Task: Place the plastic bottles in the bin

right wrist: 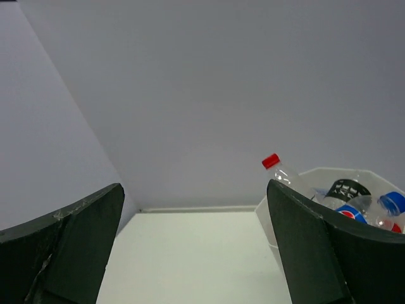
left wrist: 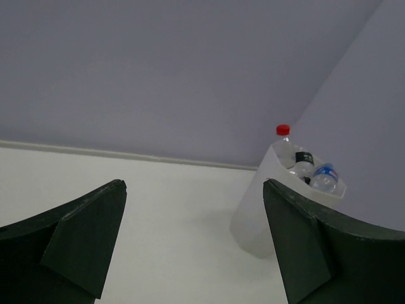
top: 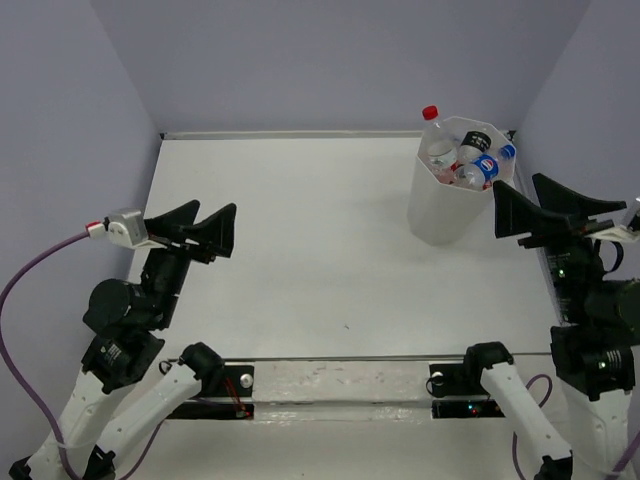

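The translucent white bin (top: pixel 440 210) stands at the far right of the table and holds several clear plastic bottles (top: pixel 470 160). One bottle with a red cap (top: pixel 430 113) leans over the bin's far-left rim. The bin also shows in the left wrist view (left wrist: pixel 253 221) and in the right wrist view (right wrist: pixel 269 221), with bottles (right wrist: pixel 354 209) inside. My left gripper (top: pixel 195 228) is open and empty at the left of the table. My right gripper (top: pixel 535 205) is open and empty just right of the bin.
Lilac walls enclose the white table (top: pixel 300 250) on three sides. A purple cable (top: pixel 40 260) runs from the left wrist. A clear rail with the arm bases (top: pixel 340 385) lies along the near edge.
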Controlling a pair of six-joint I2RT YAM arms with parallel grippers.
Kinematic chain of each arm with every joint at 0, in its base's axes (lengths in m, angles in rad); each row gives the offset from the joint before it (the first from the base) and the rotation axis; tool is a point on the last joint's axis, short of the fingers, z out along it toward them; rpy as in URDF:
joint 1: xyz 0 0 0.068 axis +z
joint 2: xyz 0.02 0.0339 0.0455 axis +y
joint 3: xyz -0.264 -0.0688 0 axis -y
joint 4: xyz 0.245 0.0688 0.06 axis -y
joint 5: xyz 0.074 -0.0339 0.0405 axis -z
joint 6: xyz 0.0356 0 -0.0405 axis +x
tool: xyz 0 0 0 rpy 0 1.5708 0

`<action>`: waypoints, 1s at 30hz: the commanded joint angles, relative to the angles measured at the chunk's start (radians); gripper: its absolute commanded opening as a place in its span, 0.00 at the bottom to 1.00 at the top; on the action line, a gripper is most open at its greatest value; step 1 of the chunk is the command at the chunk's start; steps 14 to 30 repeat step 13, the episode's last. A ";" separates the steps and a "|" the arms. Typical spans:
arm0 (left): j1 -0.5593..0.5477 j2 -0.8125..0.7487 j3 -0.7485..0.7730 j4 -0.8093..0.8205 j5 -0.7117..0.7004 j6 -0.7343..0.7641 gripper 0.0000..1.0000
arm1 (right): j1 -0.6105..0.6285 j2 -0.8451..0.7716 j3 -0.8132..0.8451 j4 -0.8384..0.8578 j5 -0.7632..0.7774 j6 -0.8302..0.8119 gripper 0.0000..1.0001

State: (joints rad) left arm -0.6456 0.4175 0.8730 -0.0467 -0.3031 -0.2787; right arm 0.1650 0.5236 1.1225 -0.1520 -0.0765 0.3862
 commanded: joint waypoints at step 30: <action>0.003 0.012 0.034 0.160 0.081 -0.027 0.99 | 0.001 -0.211 -0.098 -0.044 -0.003 -0.004 1.00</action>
